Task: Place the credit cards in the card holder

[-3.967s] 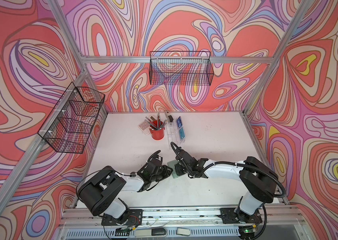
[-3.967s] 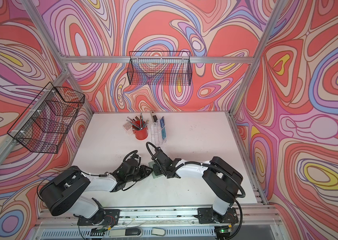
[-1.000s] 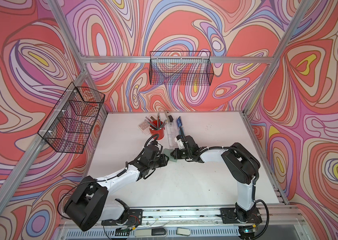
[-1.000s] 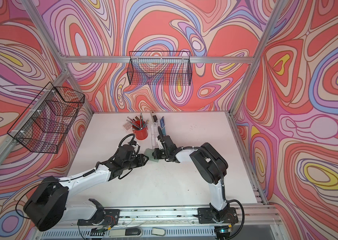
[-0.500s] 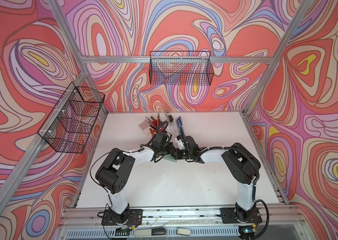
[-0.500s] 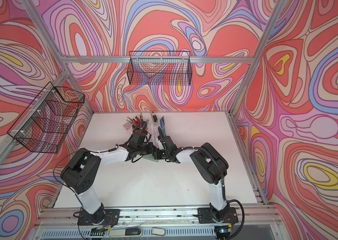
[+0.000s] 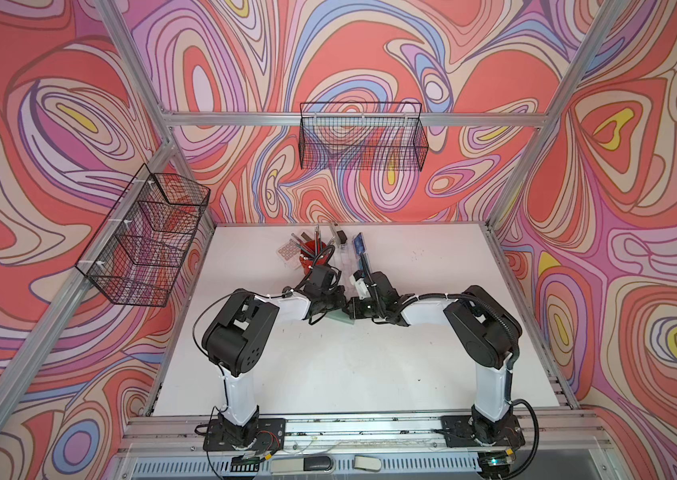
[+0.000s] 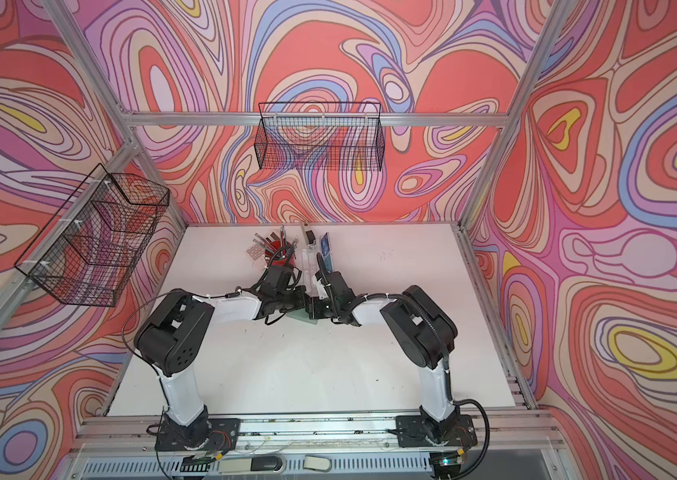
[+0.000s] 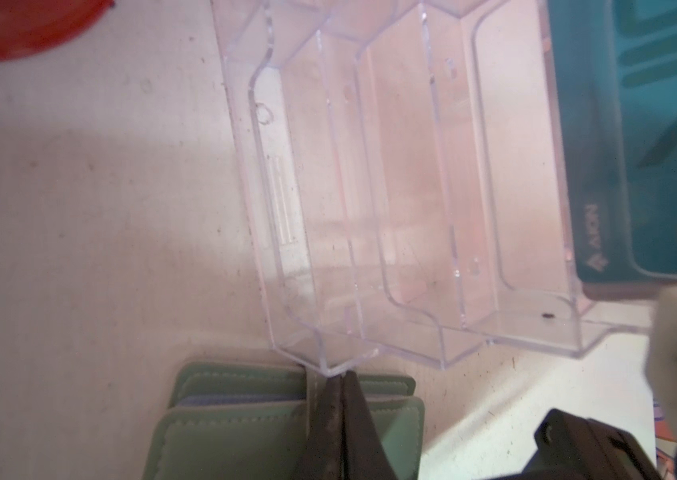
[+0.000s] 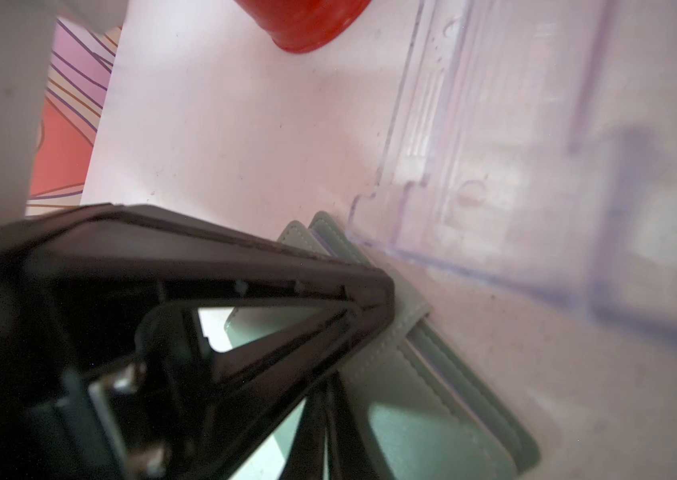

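- Sage-green leather-like card holder (image 9: 237, 440) rests on the white tabletop (image 7: 328, 365). Its two covers are slightly apart, and pale sleeves show between them.
- One edge of the card holder touches a corner of the clear tiered acrylic stand (image 9: 411, 166).
- The left gripper (image 9: 339, 382) has its two dark fingers pressed together. The tips sit over the card holder's edge, right at that corner of the stand. Whether a cover is pinched between them cannot be told.
- The right gripper (image 10: 382, 299) is shut, with its fingertips over the card holder.
- In both top views the two grippers meet almost tip to tip at mid-table. Only a sliver of the green card holder (image 7: 339, 318) (image 8: 301, 319) shows beneath them.
- A teal plastic credit card (image 9: 661, 124) with a gold chip stands in the stand, on the side away from the red plastic cup (image 9: 16, 25). In both top views it shows as an upright blue card (image 7: 358, 245) (image 8: 325, 245).
- The red cup holds pens and stands near the stand, just behind the left gripper.
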